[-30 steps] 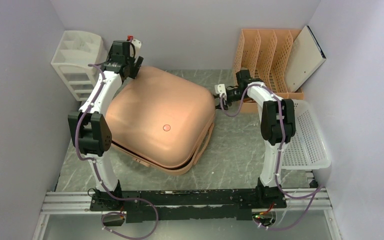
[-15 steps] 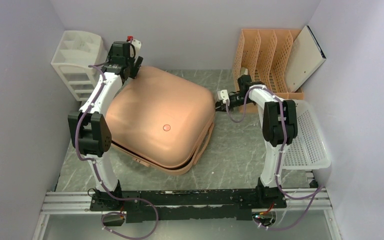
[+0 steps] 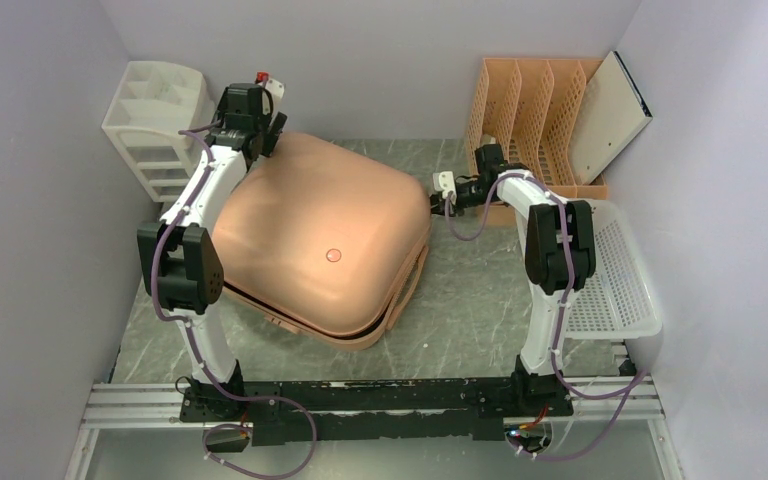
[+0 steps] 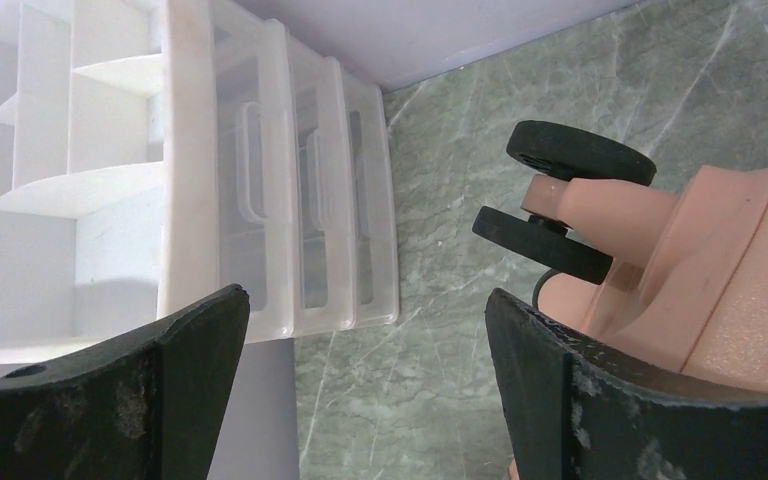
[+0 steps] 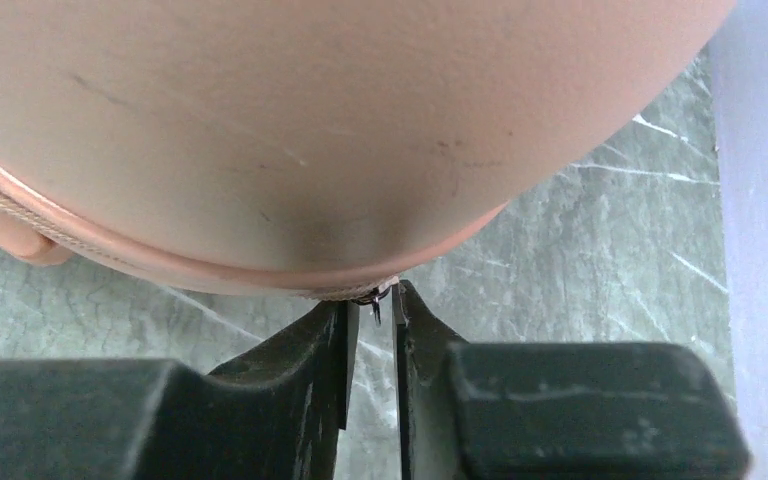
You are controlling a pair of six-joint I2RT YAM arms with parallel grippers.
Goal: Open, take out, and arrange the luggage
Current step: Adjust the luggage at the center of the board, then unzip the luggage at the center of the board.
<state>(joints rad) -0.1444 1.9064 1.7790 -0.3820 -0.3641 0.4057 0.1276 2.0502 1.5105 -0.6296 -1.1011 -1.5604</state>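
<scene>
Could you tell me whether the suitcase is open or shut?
Slightly ajar: the luggage lies flat, yet a dark gap parts its shells at right.

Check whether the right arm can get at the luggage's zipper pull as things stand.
Probably yes: the zipper pull at the luggage seam sits between the jaws of the right gripper, nothing blocking.

The right claw (image 5: 371, 320), fingers narrowly apart, brackets a small metal zipper pull (image 5: 375, 297) on the salmon-pink hard-shell suitcase (image 5: 340, 130), above the green marble table (image 5: 600, 230).
</scene>
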